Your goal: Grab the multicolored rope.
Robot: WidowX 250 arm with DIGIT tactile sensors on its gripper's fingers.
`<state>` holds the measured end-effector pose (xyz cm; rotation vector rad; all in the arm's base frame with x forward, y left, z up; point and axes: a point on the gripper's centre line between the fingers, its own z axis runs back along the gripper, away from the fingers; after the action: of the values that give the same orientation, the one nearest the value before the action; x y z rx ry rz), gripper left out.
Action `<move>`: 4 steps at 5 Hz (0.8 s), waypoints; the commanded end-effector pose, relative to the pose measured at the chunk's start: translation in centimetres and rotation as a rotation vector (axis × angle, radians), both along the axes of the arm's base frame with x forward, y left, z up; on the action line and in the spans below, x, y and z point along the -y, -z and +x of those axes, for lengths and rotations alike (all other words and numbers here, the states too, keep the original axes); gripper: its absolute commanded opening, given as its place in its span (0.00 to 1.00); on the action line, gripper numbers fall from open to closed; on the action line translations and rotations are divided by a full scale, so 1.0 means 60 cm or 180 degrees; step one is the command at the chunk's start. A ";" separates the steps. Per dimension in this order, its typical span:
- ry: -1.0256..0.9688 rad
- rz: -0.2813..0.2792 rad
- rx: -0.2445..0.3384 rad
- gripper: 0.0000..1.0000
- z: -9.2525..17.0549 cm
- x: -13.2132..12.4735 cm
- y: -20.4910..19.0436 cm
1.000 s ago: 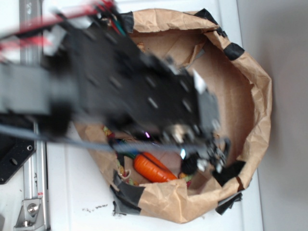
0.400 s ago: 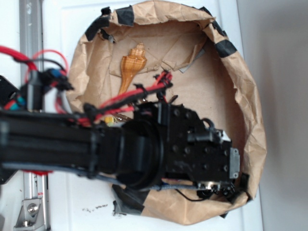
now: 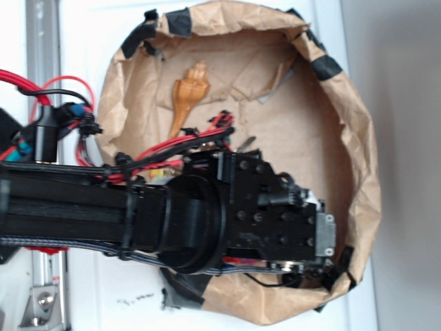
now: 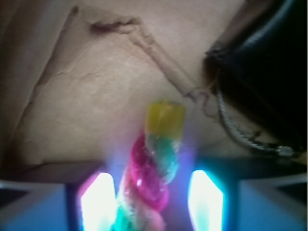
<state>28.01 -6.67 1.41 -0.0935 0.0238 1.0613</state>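
In the wrist view the multicolored rope [image 4: 153,163] runs up between my fingers, twisted pink, green and yellow, and ends in a yellow tip. My gripper [image 4: 151,192] is open and straddles it. The left fingertip [image 4: 98,199] is close against the rope, while a gap shows before the right fingertip [image 4: 206,197]. In the exterior view the gripper [image 3: 303,265] is down inside the brown paper bowl [image 3: 358,138] at its lower right. There the arm hides the rope.
A wooden shell-shaped piece [image 3: 187,96] lies at the bowl's upper left. A thin metal chain [image 4: 240,134] and a dark object [image 4: 269,62] sit just right of the rope. Black tape patches the bowl's rim. A metal rail [image 3: 43,41] runs along the left.
The arm moved from the bowl's middle to its lower right and now covers the carrot. Since 0.4 s ago it has only shifted slightly.
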 end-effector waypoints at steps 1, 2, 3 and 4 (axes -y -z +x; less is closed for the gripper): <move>0.0636 0.0128 0.0230 0.00 -0.003 -0.036 -0.005; 0.1368 0.0541 0.1011 0.00 0.010 -0.082 -0.087; 0.2182 0.0983 0.1338 0.00 0.011 -0.115 -0.182; 0.3005 0.1013 0.1411 0.00 0.021 -0.119 -0.260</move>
<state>27.54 -0.63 14.77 -0.0132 -0.3911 0.0556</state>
